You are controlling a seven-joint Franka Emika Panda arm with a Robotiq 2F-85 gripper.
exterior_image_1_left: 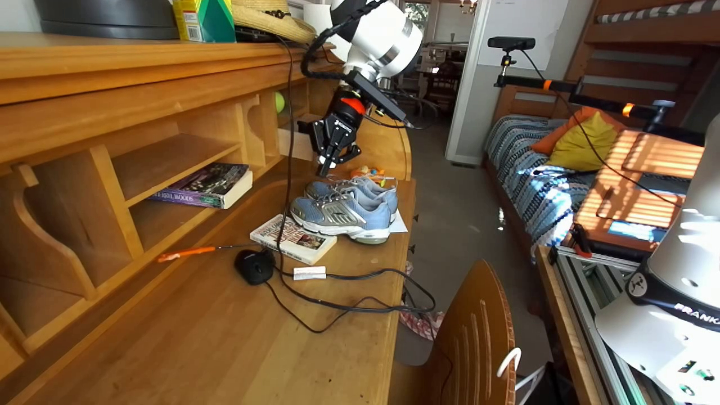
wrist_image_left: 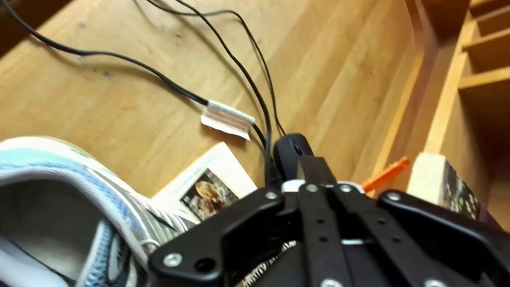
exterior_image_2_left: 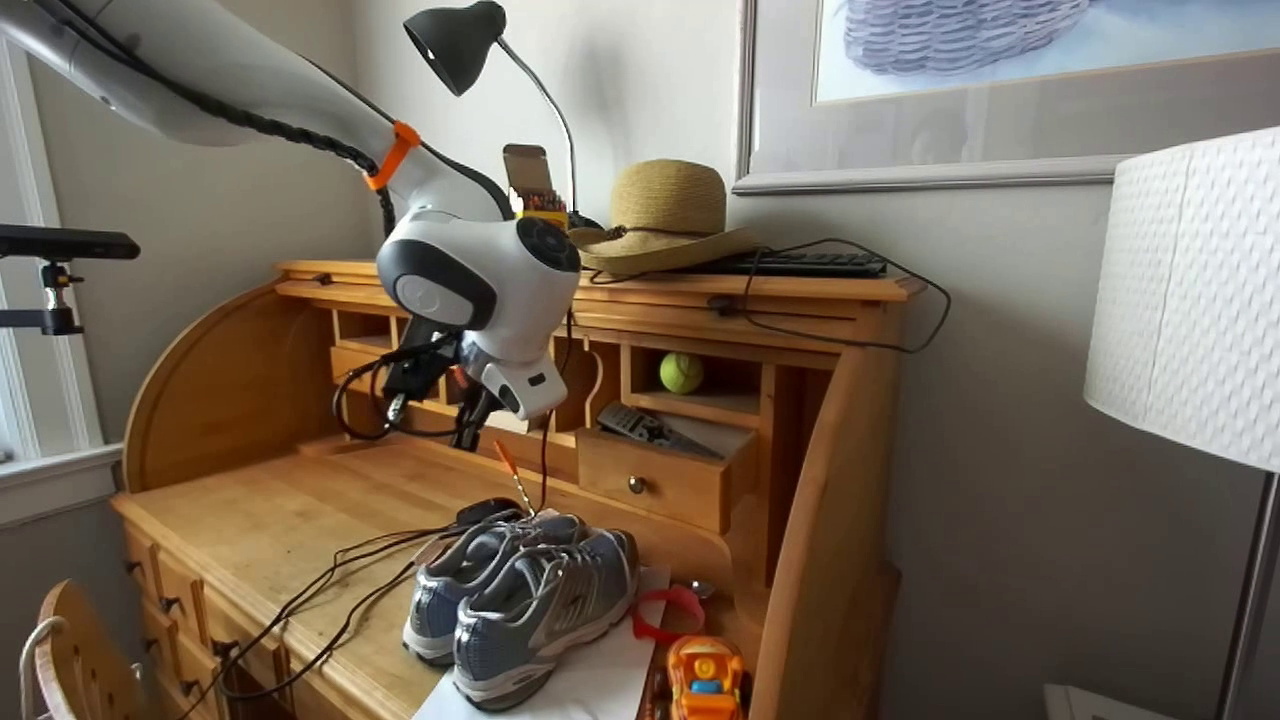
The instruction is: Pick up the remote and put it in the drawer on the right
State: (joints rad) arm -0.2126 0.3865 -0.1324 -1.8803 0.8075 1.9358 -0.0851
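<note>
The drawer on the right of the desk's cubbies is pulled open in an exterior view; its pale side also shows in an exterior view. A grey bar with dark buttons, which looks like the remote, lies in the drawer, its end raised above the front edge. The remote does not show in the wrist view. My gripper is shut, fingertips together with nothing seen between them. In an exterior view the gripper hangs above the desk, near the shoes' toes. In an exterior view the gripper is left of the drawer, apart from it.
Blue-grey shoes stand on the desk. A booklet, a corded black mouse, and an orange-handled tool lie nearby. A black cable hangs from the shelf. A tennis ball sits above the drawer. An orange toy stands at the desk's end.
</note>
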